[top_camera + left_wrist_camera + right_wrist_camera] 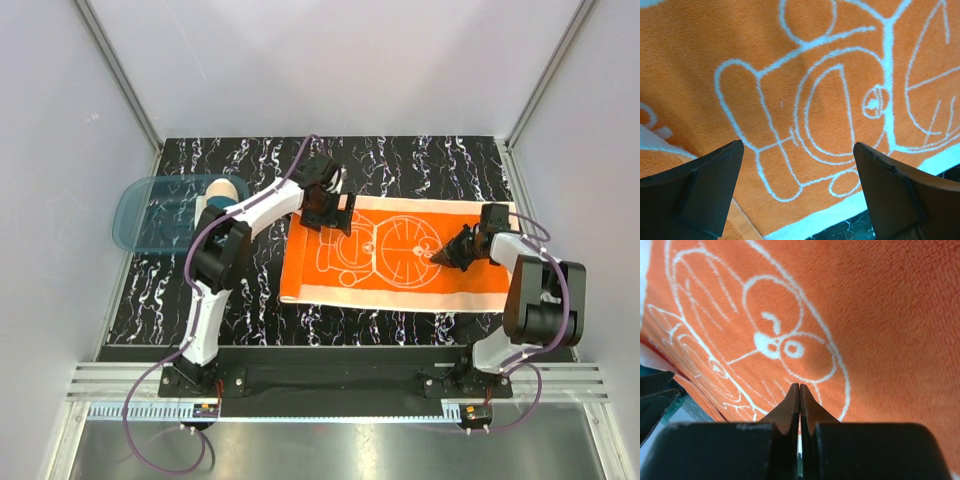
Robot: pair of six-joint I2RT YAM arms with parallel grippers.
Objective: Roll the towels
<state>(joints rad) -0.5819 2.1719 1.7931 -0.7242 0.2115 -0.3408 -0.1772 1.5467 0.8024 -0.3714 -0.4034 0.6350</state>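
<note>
Orange towel [400, 280]: spread out but for its folded-over left end, print up, on the table [420, 160]; long axis runs left to right, near long edge facing the arm bases.
Right gripper [445, 253]: jaws pressed together, tips down at the towel's right third; whether cloth is pinched cannot be told.
Left gripper [335, 222]: jaws wide, over the far left corner, cloth below the gap.
Governing relation: the short ends lie sideways from both jaws, the right arm nearer the right end; a roll would likely run along the long axis.
Beige towel [224, 190]: rolled, in the tray [135, 225], far left.
</note>
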